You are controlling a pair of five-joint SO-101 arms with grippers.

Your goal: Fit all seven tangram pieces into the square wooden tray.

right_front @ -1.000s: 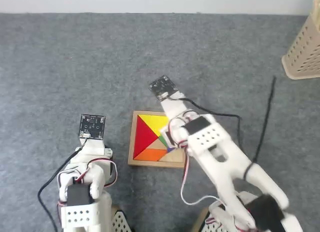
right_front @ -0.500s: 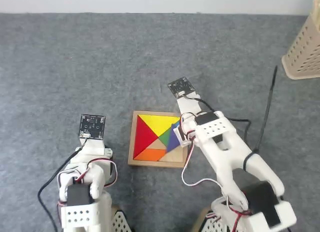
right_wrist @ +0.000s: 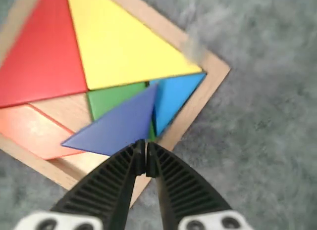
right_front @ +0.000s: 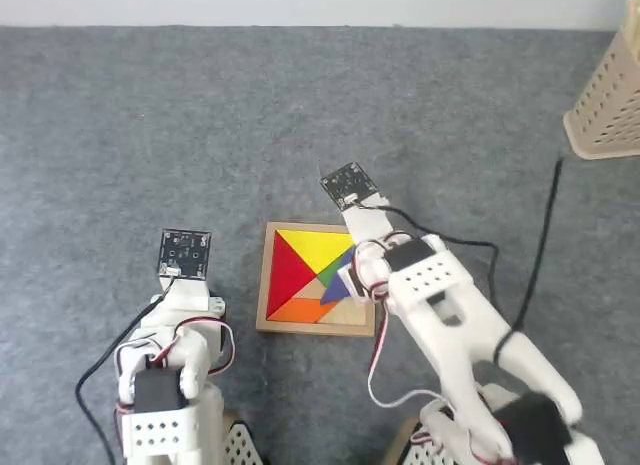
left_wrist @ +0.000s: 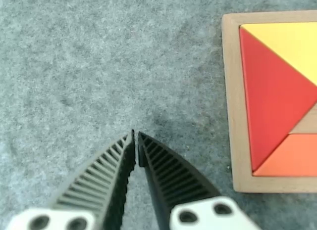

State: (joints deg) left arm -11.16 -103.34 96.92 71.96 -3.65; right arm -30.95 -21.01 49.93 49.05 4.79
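Here, left gripper (left_wrist: 134,136) closed; right gripper (right_wrist: 146,145) closed, seemingly touching purple triangle (right_wrist: 119,126)

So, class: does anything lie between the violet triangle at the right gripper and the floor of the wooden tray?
Yes. The violet triangle, touched at one corner by the right gripper, lies across the green piece and overlaps the light blue triangle. Both sit beneath it inside the tray, so it cannot drop flat there.

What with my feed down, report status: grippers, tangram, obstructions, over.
Left gripper shut, over carpet beside tray. Right gripper shut, at purple triangle, which lies askew over green piece and blue triangle, unseated. Both pieces beneath blocking it.
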